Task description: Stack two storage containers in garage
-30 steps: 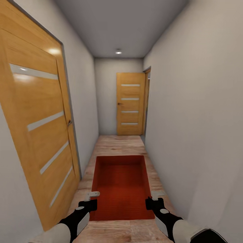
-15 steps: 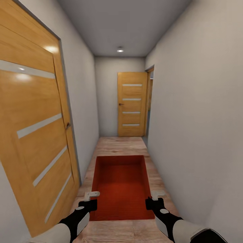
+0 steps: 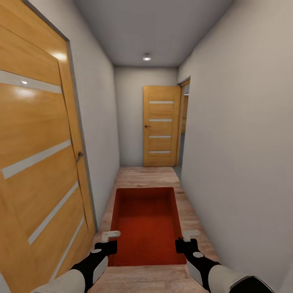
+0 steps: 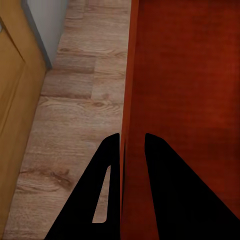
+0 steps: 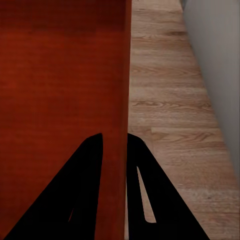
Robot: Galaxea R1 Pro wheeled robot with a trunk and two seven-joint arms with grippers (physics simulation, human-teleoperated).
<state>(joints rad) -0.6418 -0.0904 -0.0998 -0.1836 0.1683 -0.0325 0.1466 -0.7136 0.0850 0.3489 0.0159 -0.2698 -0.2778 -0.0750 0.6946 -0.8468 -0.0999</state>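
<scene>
Narrow wood-floored hallway (image 3: 142, 175): the light, stiff, thin-walled storage container (image 3: 146, 224) is best held by its side walls, where left gripper (image 3: 109, 241) and right gripper (image 3: 186, 240) are each clamped on one.

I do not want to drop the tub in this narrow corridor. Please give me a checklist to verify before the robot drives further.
1. Left pincer closed on the storage container's left wall: ok, one finger on each side of it.
2. Right pincer closed on the right wall: ok, same grip.
3. Container level: ok, it looks even between both arms.
4. Wood floor ahead free of obstacles: ok.
5. Door on the left leaves room to pass: cannot tell, it stands close.
6. Opening on the right beside the far door is passable: cannot tell.
</scene>
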